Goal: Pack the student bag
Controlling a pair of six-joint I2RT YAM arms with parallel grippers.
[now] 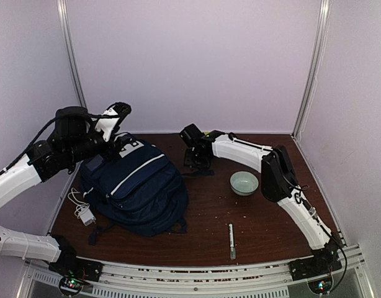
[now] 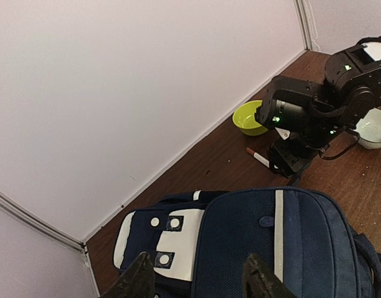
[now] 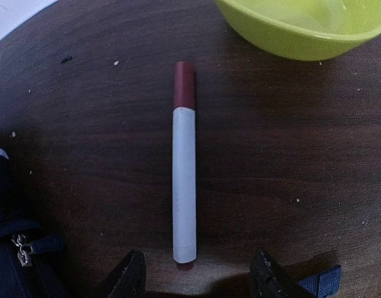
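Observation:
The student bag [image 1: 138, 186], navy with a white stripe, lies on the left half of the table. My left gripper [image 2: 200, 273] hangs over its top end, jaws apart, with the white patch panel [image 2: 178, 239] and blue fabric below and nothing between the fingers. A white marker with a dark red cap [image 3: 184, 180] lies flat on the wood to the right of the bag. My right gripper [image 3: 197, 273] is low over the marker's near end, open, one finger on either side and clear of it. In the top view the right gripper [image 1: 197, 161] hides the marker.
A lime-green bowl [image 3: 308, 28] stands just beyond the marker by the back wall. A pale bowl [image 1: 244, 183] sits right of centre. A thin pen [image 1: 231, 241] lies near the front edge. A white charger with its cable [image 1: 85, 214] lies left of the bag. A bag zip pull [image 3: 20, 248] lies close to the right gripper's left finger.

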